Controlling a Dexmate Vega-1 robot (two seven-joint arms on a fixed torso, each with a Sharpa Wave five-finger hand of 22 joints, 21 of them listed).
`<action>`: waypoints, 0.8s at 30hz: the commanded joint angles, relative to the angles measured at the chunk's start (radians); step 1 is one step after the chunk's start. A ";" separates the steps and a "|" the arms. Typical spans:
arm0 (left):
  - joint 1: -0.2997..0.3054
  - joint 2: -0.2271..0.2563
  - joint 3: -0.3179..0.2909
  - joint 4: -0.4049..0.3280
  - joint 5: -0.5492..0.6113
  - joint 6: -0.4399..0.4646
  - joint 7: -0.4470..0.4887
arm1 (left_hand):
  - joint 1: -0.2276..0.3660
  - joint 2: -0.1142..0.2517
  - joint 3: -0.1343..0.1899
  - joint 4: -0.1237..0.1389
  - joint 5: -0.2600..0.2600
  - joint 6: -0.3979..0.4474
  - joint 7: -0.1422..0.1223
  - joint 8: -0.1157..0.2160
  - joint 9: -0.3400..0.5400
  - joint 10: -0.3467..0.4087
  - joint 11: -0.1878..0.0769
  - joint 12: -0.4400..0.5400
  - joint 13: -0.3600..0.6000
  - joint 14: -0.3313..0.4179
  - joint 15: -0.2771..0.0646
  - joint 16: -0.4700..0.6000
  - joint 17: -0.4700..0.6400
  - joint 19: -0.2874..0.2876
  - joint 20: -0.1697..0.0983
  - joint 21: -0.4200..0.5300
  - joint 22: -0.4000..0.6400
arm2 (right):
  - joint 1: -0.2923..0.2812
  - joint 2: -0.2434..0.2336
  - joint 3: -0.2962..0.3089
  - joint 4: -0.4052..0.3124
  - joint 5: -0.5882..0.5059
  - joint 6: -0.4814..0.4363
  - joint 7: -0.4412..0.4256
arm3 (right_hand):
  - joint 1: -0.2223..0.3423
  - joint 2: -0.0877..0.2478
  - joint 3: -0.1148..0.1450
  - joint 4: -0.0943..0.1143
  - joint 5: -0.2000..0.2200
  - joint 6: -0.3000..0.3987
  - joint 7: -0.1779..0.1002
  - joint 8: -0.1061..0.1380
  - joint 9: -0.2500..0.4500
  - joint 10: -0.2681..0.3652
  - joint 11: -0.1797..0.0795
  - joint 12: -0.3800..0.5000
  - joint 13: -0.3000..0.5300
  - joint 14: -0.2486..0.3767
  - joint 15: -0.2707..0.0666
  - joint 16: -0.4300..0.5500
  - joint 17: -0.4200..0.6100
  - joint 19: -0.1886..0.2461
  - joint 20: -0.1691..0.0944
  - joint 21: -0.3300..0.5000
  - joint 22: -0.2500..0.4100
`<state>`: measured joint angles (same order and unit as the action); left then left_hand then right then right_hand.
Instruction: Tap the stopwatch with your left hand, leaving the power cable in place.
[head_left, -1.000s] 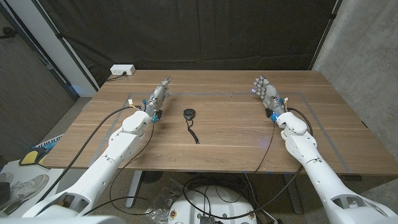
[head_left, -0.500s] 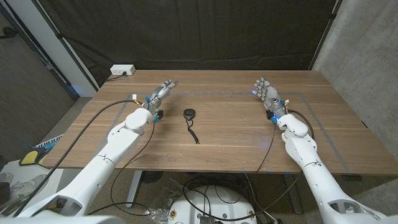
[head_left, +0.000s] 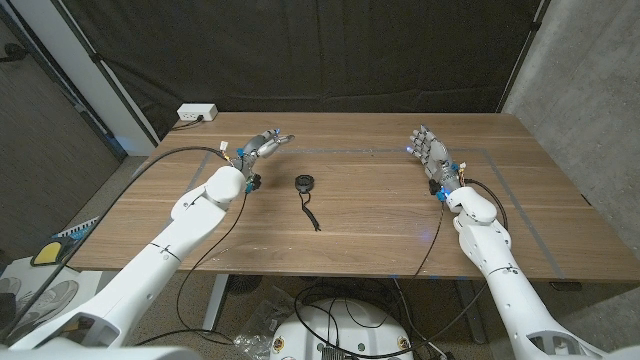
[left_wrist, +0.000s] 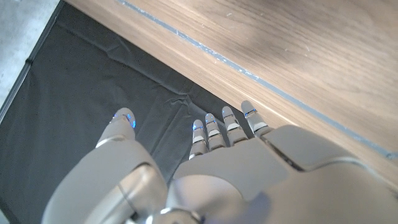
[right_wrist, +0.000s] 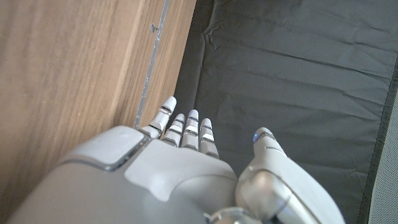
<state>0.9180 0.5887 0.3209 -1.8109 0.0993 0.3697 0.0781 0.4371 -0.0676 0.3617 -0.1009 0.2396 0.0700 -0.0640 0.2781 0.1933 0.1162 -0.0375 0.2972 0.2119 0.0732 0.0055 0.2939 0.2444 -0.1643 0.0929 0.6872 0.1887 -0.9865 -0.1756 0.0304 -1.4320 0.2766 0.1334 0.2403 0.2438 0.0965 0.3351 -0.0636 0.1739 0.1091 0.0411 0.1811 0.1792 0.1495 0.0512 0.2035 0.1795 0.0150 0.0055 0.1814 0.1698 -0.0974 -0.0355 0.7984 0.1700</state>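
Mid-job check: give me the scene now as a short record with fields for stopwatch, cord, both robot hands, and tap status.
stopwatch: black, round, on the table near its middle
cord: thin black cord trailing from the stopwatch toward the robot
left robot hand: holds nothing, fingers apart, to the stopwatch's left and farther back, not touching it
right robot hand: holds nothing, fingers apart, far on the table's right side
power strip: white, at the table's back left corner
tap status: not yet done

Stopwatch (head_left: 304, 182) lies mid-table (head_left: 380, 215) — left hand (head_left: 262, 146) behind-left, right hand (head_left: 429, 152) far right.
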 joint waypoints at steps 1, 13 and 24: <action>-0.062 0.081 0.072 -0.113 0.140 0.227 -0.124 | 0.005 -0.015 -0.001 -0.009 -0.006 -0.002 0.000 -0.006 0.001 0.005 0.003 0.007 0.005 0.001 -0.003 0.008 0.007 0.016 -0.004 -0.003 0.003 | -0.040 0.014 0.016 -0.055 -0.016 -0.004 -0.005 | 0.005 0.003 -0.001 -0.001 0.002 0.005 -0.001 0.007 0.004 0.008 0.002 0.004 0.002 0.002 0.011 0.004 0.003 -0.002 -0.010 -0.003 0.004; -0.129 0.154 0.158 -0.199 0.286 0.360 -0.238 | 0.035 -0.050 -0.018 -0.028 0.008 0.046 0.011 0.000 0.003 0.038 -0.011 0.021 0.014 0.047 -0.022 0.032 0.023 0.078 -0.010 0.009 0.003 | -0.050 0.026 0.005 -0.066 -0.025 0.000 -0.003 | 0.003 0.004 -0.003 -0.001 0.002 0.006 0.000 0.007 0.004 0.008 0.001 0.003 0.002 0.003 0.010 0.004 0.003 0.000 -0.010 -0.007 0.004; -0.228 0.221 0.250 -0.242 0.400 0.438 -0.444 | 0.044 -0.052 -0.026 -0.027 0.015 0.069 0.011 0.001 0.004 0.057 -0.009 0.028 0.018 0.064 -0.028 0.043 0.034 0.105 -0.009 0.014 0.004 | -0.064 0.035 -0.012 -0.084 -0.034 0.005 -0.011 | 0.002 0.004 -0.005 -0.002 0.002 0.006 0.000 0.008 0.004 0.008 0.002 0.004 0.002 0.002 0.010 0.004 0.003 0.001 -0.010 -0.010 0.004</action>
<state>0.7735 0.7481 0.4879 -2.0040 0.3552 0.6934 -0.1518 0.4759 -0.1181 0.3353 -0.1271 0.2479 0.1182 -0.0515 0.2727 0.1933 0.1629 -0.0483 0.3184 0.2259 0.1268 -0.0231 0.3292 0.2721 -0.0714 0.0822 0.6929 0.1886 -1.0319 -0.1523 0.0343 -1.4934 0.2504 0.1306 0.2369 0.2438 0.0965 0.3352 -0.0634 0.1739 0.1090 0.0411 0.1851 0.1791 0.1495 0.0511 0.2035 0.1795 0.0150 0.0054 0.1813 0.1697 -0.0973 -0.0355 0.7929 0.1699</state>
